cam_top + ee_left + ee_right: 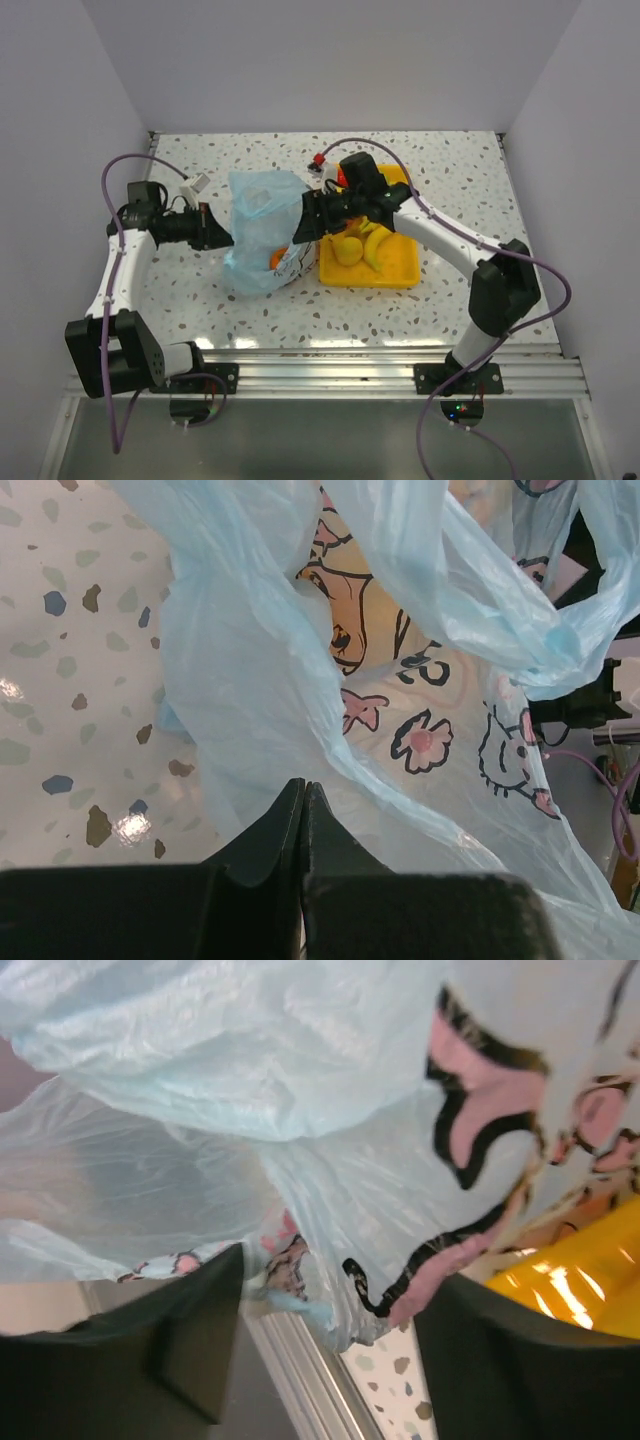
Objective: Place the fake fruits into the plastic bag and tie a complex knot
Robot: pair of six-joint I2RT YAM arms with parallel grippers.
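The light-blue plastic bag (262, 225) stands crumpled at the table's middle, with an orange (277, 260) showing through its lower part. My left gripper (226, 236) is at the bag's left side. In the left wrist view it (303, 786) is shut, its tips in the film of the bag (300, 680). My right gripper (306, 226) is at the bag's right side. It (330, 1310) is open, with a hanging fold of the bag (330, 1190) between its fingers (190, 1340). A lemon (347, 250), bananas (373, 243) and a red apple (342, 178) are in the tray.
The yellow tray (395, 272) lies right of the bag under my right arm; its edge shows in the right wrist view (585, 1275). An aluminium rail (330, 362) runs along the near edge. White walls close the table's left, back and right.
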